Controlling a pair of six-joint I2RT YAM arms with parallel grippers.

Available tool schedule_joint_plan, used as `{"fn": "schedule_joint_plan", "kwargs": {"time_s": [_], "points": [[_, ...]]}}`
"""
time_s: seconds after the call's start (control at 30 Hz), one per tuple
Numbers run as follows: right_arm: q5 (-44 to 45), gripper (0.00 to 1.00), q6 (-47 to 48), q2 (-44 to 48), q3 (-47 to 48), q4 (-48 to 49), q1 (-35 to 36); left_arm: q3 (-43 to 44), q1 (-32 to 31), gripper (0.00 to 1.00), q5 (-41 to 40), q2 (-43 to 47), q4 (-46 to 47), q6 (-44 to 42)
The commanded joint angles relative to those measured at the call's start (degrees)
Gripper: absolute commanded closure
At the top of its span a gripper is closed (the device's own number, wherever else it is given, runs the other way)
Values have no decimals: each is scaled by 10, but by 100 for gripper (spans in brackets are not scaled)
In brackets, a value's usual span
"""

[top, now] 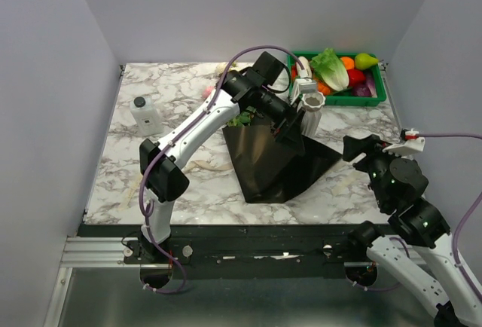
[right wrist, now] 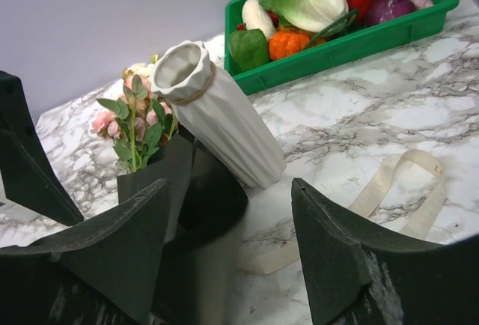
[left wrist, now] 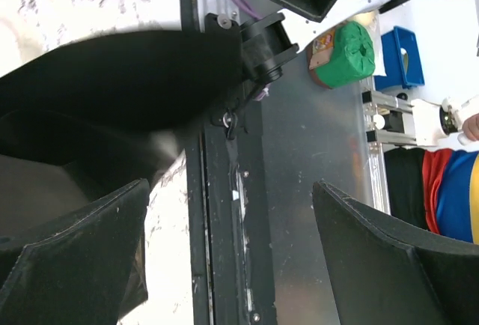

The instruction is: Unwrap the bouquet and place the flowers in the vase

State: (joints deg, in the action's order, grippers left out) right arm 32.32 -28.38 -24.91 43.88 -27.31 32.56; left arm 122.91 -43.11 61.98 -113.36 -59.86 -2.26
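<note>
Table top (top: pixel 128 154): marble-look slab, white with grey veins, smooth, faint sheen. Bouquet wrap (top: pixel 271 161): dark paper, matt, creased, soft shine on folds. Vase (right wrist: pixel 224 119): white, ribbed, matt, ceramic look; rough twine (right wrist: pixel 196 94) round neck. Crate (right wrist: pixel 352 44): green plastic, glossy. Ribbon (right wrist: pixel 378 184): cream woven cloth, flat, dull. Flowers (right wrist: pixel 120 123): petals and leaves matt, cloth-like. Right gripper fingers (right wrist: pixel 352 257): black plastic, matt, scuffed pale at edges. Rail (top: pixel 98 250) at table's near edge: black, scuffed.

No text, brand, number or sign could be read. A small printed label was seen on a green object (left wrist: pixel 352 54) off the table (top: pixel 128 184), too blurred to be made out. Nothing legible was shown on the white bottle (top: pixel 145 116) near the left edge.
</note>
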Motion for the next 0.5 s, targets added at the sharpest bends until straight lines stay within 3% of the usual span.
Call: {"fn": "schedule_joint_plan", "kwargs": {"time_s": [0.0,0.2,0.33,0.47], "points": [[26,27,8,22,21,-41,2,22,-28,1,-5,-19,15,21],[27,26,12,30,31,-56,2,18,-36,1,-56,-11,-19,-32],[3,26,16,23,30,-43,2,-68,-28,1,-182,21,30,-64],[-81,27,26,-4,-18,18,2,-88,18,1,-156,24,9,-80]]}}
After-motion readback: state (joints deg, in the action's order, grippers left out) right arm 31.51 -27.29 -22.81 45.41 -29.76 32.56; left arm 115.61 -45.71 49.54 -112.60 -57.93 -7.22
